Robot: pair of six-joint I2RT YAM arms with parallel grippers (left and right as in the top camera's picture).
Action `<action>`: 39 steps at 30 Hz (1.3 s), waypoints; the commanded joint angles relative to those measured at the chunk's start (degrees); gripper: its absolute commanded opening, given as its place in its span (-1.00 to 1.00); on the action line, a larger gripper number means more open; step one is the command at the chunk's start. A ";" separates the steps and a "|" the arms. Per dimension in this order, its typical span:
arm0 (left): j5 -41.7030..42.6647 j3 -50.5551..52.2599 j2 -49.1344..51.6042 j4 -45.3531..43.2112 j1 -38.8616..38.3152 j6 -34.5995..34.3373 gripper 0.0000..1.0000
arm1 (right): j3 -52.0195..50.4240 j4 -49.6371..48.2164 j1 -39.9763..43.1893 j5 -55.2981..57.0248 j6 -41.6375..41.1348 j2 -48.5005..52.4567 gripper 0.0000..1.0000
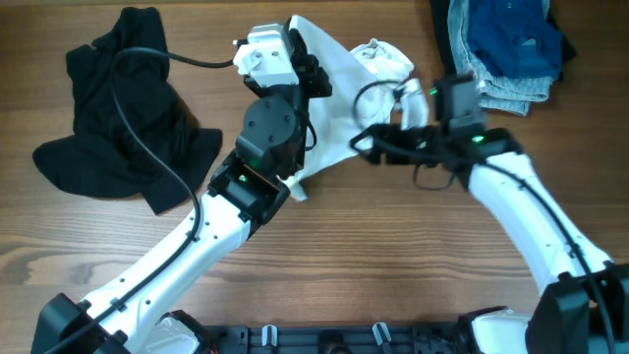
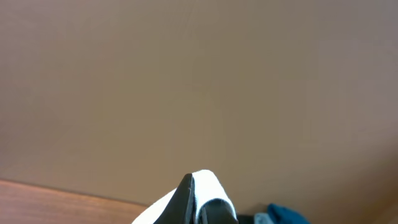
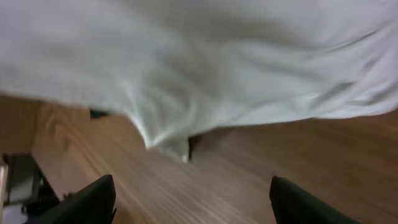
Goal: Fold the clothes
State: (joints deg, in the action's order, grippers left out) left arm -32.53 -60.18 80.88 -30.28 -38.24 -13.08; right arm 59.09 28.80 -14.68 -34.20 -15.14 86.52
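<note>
Two grippers, two different stories. Left gripper (image 2: 195, 204) is pinched tight on a fold of the white T-shirt (image 1: 334, 74), so part of it hangs raised off the table (image 1: 393, 256). Right gripper (image 3: 193, 202) has its fingers spread wide with nothing between them, low near the shirt's drooping edge. Black garment (image 1: 128, 118) sits crumpled way off left. Jeans (image 1: 496, 93) and navy garment (image 1: 511, 34) are piled top right.
</note>
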 commanded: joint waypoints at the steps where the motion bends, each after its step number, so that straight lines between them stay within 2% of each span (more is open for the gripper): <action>1: 2.91 -0.15 -0.63 -6.21 0.15 0.87 -0.92 | -0.39 -3.10 -4.59 2.75 -2.73 1.49 0.59; 6: 5.05 -0.66 -0.63 -15.85 -0.17 0.68 -0.92 | -0.50 -9.05 -6.25 2.67 -9.90 2.43 0.57; 11: 5.05 -2.82 -0.63 -16.52 -0.66 0.70 -0.92 | -0.61 -14.97 -6.43 4.07 -18.56 2.56 0.54; 16: 5.05 -4.44 -0.63 -16.90 -0.63 0.70 -0.92 | -0.61 -16.37 -6.43 7.52 -22.10 2.64 0.54; 26: 5.01 -12.46 -0.63 -17.14 -0.48 0.96 -0.92 | -0.61 -19.47 -2.95 8.66 -21.77 2.64 0.54; 32: 5.09 -20.06 -0.52 -17.14 0.07 0.94 -0.92 | -0.61 -21.79 1.31 -1.40 -16.26 2.62 0.54; 39: 11.74 -32.02 1.62 -16.04 1.77 0.94 -0.92 | 0.11 -26.56 3.58 -14.21 -12.92 1.29 0.48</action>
State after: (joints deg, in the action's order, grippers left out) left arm -25.39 -85.01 81.45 -46.54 -37.17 -12.91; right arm 58.61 3.66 -11.42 -38.57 -31.55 88.14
